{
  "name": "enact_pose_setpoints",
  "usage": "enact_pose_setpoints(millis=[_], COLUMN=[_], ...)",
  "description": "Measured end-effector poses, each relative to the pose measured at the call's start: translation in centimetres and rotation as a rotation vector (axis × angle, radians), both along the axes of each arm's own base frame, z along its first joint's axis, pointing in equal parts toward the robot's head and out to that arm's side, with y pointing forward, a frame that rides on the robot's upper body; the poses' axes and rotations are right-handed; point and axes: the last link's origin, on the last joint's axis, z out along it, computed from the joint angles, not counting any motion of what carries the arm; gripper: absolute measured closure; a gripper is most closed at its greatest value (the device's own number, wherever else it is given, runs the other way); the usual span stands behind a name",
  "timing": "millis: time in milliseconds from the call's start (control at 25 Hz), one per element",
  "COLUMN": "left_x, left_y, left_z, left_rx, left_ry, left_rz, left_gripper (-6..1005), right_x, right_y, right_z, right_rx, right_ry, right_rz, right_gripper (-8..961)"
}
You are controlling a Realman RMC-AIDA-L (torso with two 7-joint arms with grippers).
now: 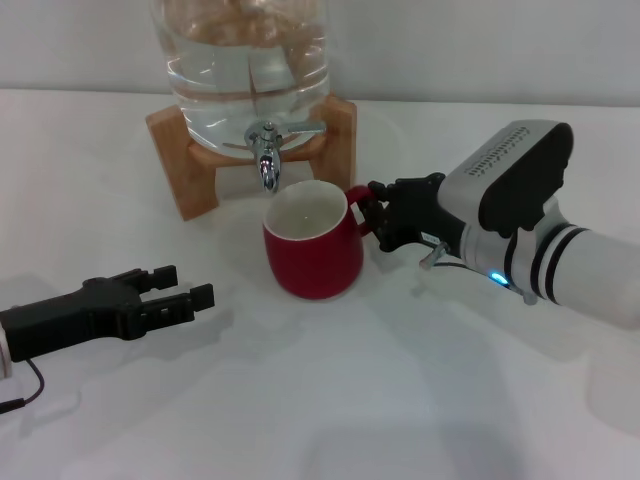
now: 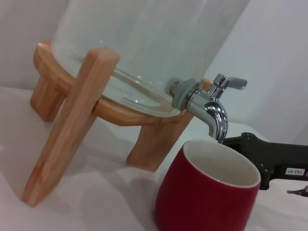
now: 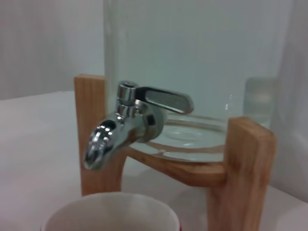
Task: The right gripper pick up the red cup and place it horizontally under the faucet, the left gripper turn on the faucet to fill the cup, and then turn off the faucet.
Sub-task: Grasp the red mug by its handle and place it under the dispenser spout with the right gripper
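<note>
red cup (image 1: 312, 255): upright under the faucet (image 1: 267, 160)
right gripper (image 1: 372, 215): fingers closed on cup handle
left gripper (image 1: 185, 285): fingers open, near counter's front left

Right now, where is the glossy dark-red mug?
In the head view the glossy dark-red mug stands upright at the table's centre, directly under the chrome faucet, with the right pincer at its handle.

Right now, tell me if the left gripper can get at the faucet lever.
Probably yes: the left gripper lies open on the table, and nothing stands between it and the faucet; the red cup sits lower, under the spout.
</note>
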Motion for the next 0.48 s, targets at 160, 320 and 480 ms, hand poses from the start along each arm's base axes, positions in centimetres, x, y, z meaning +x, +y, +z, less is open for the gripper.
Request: enact_pose_setpoints(millis=[160, 320, 480], left_x=[0.0, 0.0, -0.1], left_y=[0.0, 0.0, -0.1], left_z=[0.0, 0.0, 0.0], left_rx=[0.001, 0.001, 0.000], left_ry=[0.000, 0.000, -0.001], left_rz=[0.000, 0.001, 0.003], left_gripper=[112, 112, 112], right_x=[-1.0, -1.5, -1.4], right_y=[-0.1, 0.0, 0.0], right_z=[-0.7, -1.1, -1.1], right_rx=[-0.027, -0.038, -0.039], right_ry=[-0.001, -0.017, -0.022], right_rz=[0.023, 0.032, 0.031], right_gripper=[800, 803, 807])
